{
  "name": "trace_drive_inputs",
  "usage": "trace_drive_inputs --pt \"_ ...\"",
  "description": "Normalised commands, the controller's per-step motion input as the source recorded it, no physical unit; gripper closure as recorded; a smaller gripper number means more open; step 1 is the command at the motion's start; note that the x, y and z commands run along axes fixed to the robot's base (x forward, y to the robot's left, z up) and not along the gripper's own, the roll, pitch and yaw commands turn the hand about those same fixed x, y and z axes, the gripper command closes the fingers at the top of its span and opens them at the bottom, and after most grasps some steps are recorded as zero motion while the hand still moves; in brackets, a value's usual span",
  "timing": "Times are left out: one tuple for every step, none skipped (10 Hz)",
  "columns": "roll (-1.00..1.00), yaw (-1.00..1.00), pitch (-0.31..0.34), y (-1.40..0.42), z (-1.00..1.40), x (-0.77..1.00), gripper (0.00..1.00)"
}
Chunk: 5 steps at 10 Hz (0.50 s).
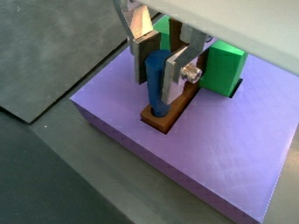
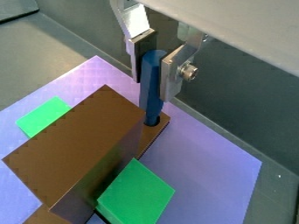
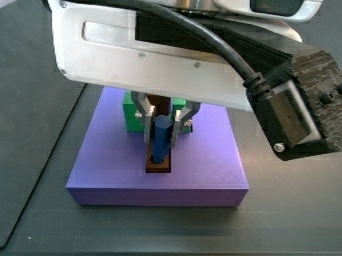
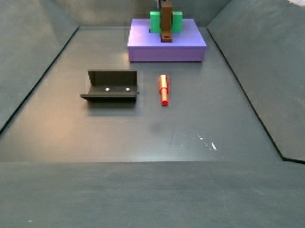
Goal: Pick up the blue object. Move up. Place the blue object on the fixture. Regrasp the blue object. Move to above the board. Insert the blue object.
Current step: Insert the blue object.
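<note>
the blue peg point(image 2: 152, 86) stands upright, its lower end at the hole in the brown bar point(image 2: 82, 149) on the lavender board point(image 1: 211, 157). the gripper point(image 1: 159, 64) clamps the peg between its silver fingers point(image 1: 180, 73), over the board. the green block point(image 1: 222, 66) sits just beside; the fixture point(image 4: 109, 87) and red peg point(image 4: 163, 89) lie well apart on the floor.

**A robot test cell in a lab**

The setting is a bare grey enclosure point(image 4: 143, 134) with sloped walls, not a home or shop. A lavender board point(image 4: 167, 49) sits at the far end, a dark fixture point(image 4: 111, 87) and a red peg point(image 4: 163, 89) on the floor. The gripper point(image 1: 163, 66) poised over the board, clasping a blue object point(image 1: 156, 79), marks it as a robotics bench.
</note>
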Motion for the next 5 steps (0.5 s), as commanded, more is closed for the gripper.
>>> trace_drive_inputs --pt "0.22 0.00 0.046 -0.01 -0.63 -0.04 1.00" --pt "0.10 0.00 0.010 0.00 -0.52 0.00 1.00" --pt "0.06 0.00 0.074 -0.02 -0.35 0.26 1.00" --pt "0.01 0.00 0.111 0.00 -0.49 0.58 1.00" --pt "0.05 0.00 0.104 0.00 -0.58 0.31 1.00"
